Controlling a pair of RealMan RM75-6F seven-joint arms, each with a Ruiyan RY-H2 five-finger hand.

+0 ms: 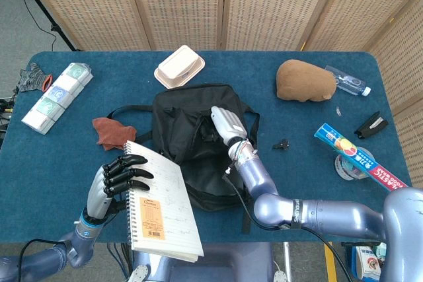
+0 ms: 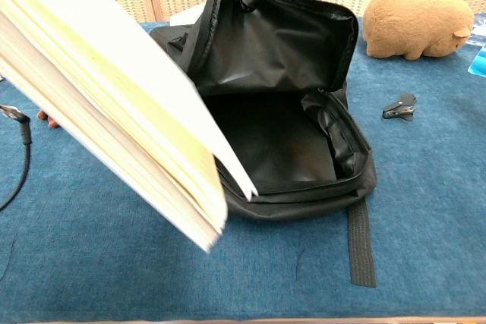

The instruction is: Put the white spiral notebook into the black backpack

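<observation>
My left hand (image 1: 114, 184) grips the white spiral notebook (image 1: 162, 203) by its spiral edge and holds it in the air at the table's near edge, left of the bag. In the chest view the notebook (image 2: 114, 104) fills the left side, tilted, its lower corner over the table just in front of the bag's left rim. The black backpack (image 1: 198, 143) lies in the middle of the table. My right hand (image 1: 226, 123) holds the bag's top flap (image 2: 281, 36) up, so the dark inside (image 2: 266, 142) shows. The hand itself is mostly above the chest view.
A rust cloth (image 1: 111, 130) lies left of the bag. Behind it sit a beige box (image 1: 179, 66), a brown plush (image 1: 305, 80) and a water bottle (image 1: 347, 82). A small black clip (image 1: 281, 143), a wrap box (image 1: 360, 160) and tape are right. Packaged rolls (image 1: 58, 94) lie far left.
</observation>
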